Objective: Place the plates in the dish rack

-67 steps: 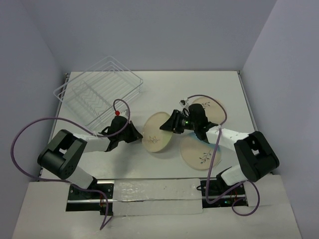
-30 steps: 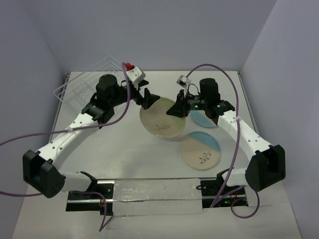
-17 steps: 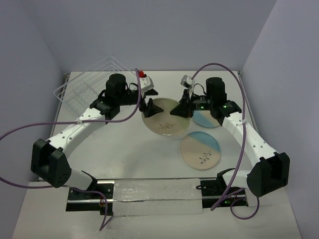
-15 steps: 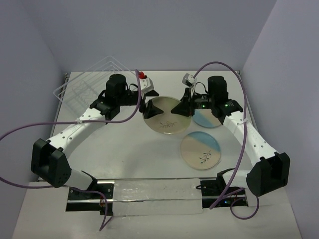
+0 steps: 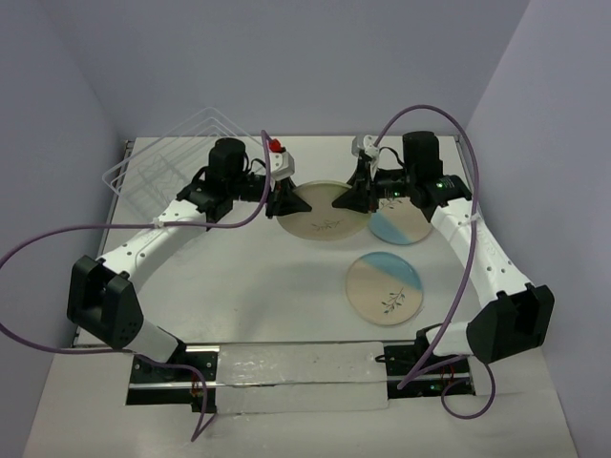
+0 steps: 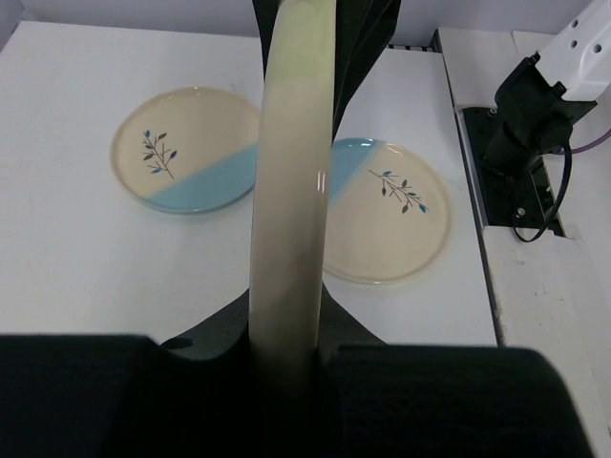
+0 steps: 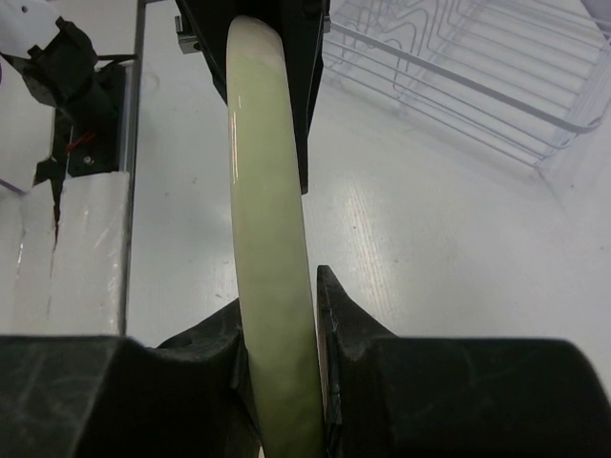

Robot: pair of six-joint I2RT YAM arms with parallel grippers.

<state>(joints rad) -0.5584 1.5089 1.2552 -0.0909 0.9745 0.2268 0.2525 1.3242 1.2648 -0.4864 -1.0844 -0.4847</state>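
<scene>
The all-cream plate [image 5: 323, 212] hangs in the air over the table's middle back, held at opposite rims by both grippers. My left gripper [image 5: 289, 202] is shut on its left rim. My right gripper [image 5: 346, 198] is shut on its right rim. In the left wrist view the plate [image 6: 291, 191] stands edge-on between the jaws of the left gripper [image 6: 286, 324]. It shows the same way in the right wrist view [image 7: 272, 239], in the right gripper [image 7: 277, 305]. Two half-blue plates [image 5: 401, 226] [image 5: 384, 288] lie flat on the table. The wire dish rack [image 5: 177, 157] stands at the back left.
The two flat plates also show in the left wrist view [image 6: 186, 150] [image 6: 387, 221]. The rack shows at the upper right of the right wrist view [image 7: 477, 76]. Purple cables loop above both arms. Walls close in the table on the left, right and back.
Both arms have lifted the cream plate from the table's middle and carried it toward the back. The plate is now held at a steep tilt.
</scene>
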